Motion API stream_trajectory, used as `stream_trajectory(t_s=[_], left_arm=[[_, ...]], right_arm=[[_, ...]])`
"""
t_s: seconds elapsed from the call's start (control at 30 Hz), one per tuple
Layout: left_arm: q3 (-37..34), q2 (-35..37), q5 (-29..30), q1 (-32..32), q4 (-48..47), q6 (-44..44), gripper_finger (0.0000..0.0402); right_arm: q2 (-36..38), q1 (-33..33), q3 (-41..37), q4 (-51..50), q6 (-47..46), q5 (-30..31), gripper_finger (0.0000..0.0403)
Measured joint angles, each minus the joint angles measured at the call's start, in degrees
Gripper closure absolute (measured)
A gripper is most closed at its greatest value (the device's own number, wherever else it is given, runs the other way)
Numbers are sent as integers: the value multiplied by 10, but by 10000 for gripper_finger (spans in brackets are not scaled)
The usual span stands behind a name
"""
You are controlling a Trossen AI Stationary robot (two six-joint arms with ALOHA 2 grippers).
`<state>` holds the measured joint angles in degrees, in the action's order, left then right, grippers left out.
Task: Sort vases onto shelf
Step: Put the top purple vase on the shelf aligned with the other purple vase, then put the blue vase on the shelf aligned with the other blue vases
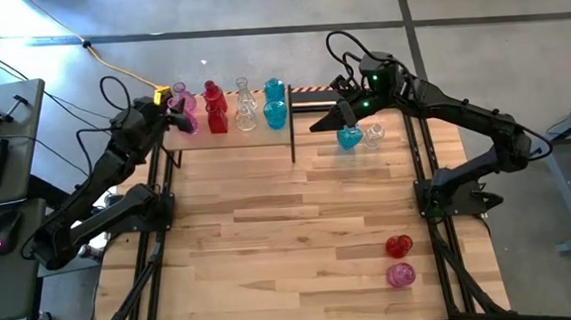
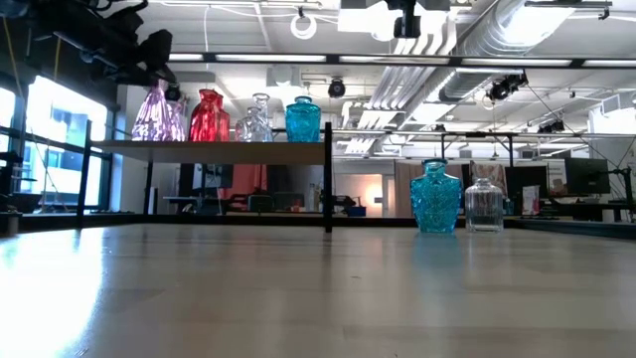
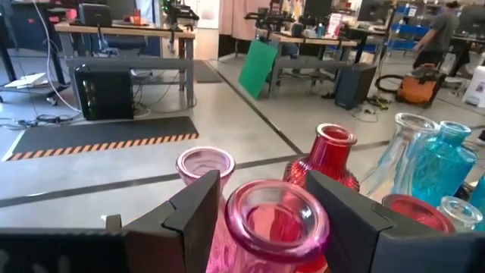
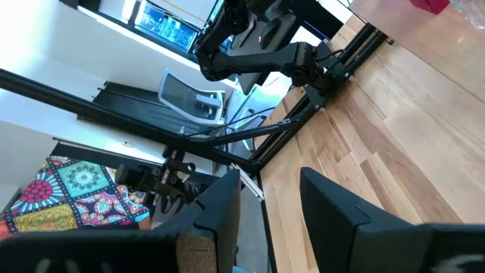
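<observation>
A pink vase (image 3: pixel 274 220) stands on the shelf (image 1: pixel 234 136) at its left end, beside the red, clear and teal ones. The left gripper (image 3: pixel 265 208) straddles its neck, fingers parted, not squeezing. The right gripper (image 1: pixel 345 115) hovers above a teal vase (image 1: pixel 350 136) on the table (image 1: pixel 290 239), fingers apart with nothing between them.

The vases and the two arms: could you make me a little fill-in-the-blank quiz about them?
1. The vases on the shelf stand grouped by ____.
2. The left gripper has its fingers either side of a ____ vase.
3. Under the right gripper, a teal vase and a clear vase stand on the ____.
4. At the table's near right corner lie a red vase and a ____ one.

Missing words: colour; pink; table; pink
</observation>
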<state>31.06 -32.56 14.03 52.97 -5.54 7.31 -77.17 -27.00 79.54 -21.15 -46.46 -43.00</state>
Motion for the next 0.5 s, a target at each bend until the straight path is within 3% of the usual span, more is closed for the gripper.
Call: stream_trajectory(t_s=[0.3,0.5], left_arm=[[2,0,2,0,42,10,216],[2,16,-36,0,104,-43,216]], right_arm=[[0,0,0,0,0,0,284],[0,0,0,0,0,0,284]])
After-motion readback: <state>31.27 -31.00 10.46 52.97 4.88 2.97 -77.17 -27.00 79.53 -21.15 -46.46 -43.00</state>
